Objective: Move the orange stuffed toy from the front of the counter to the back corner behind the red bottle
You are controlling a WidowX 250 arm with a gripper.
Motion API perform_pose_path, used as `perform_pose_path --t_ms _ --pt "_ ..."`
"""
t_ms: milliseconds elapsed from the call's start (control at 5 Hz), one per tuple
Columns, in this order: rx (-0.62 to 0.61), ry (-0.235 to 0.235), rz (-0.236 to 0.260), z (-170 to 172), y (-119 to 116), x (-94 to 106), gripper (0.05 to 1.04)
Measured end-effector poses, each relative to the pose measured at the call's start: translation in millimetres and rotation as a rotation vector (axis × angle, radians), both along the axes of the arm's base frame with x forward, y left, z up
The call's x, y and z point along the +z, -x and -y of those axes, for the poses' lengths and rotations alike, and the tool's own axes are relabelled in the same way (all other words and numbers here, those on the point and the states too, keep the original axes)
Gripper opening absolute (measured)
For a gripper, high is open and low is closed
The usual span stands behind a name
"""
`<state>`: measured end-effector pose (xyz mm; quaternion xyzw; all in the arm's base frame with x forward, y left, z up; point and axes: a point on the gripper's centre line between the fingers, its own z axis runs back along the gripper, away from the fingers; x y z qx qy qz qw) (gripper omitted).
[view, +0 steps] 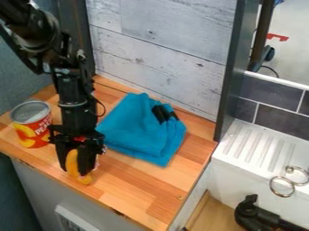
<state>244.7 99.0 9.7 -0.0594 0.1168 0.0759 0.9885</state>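
Note:
The black gripper (78,161) hangs low over the front left part of the wooden counter. A long, curved yellow-orange object (73,164) is right at the gripper, its lower end near the counter top; whether it is held cannot be told. Just left of the gripper stands a red and yellow can (35,131) with a bare metal lid. To the right a folded blue cloth (142,131) lies on the counter, with dark patches near its upper right part.
The wooden counter (136,189) ends at a front edge and a right edge. Behind it rises a grey plank wall (163,49), with a dark post at the right. Beyond stand a white ribbed sink unit (256,146), metal rings (282,186) and a black device (256,216).

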Motion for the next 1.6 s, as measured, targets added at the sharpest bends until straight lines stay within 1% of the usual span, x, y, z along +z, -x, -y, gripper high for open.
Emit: perform_pose_path --t_ms 200,400,600,800,1000,1200,1400,1600 --pt "-0.011 -0.002 0.016 3.7 5.6 24.8 0.510" --pt "-0.022 0.017 0.044 8.6 6.1 56.4 0.509" --pt "-0.034 0.070 0.138 7.5 -21.4 90.3 0.509" --pt "0.018 0.138 0.246 -19.0 -39.8 119.0 0.509" --pt "0.087 0.162 0.339 -46.5 -50.4 142.2 0.509" --pt "0.176 0.140 0.362 -75.1 -54.1 138.6 0.509" --pt "0.285 0.136 0.368 -104.6 -59.3 121.1 0.509" --pt "0.366 0.068 0.426 -122.2 -68.6 119.5 0.509"
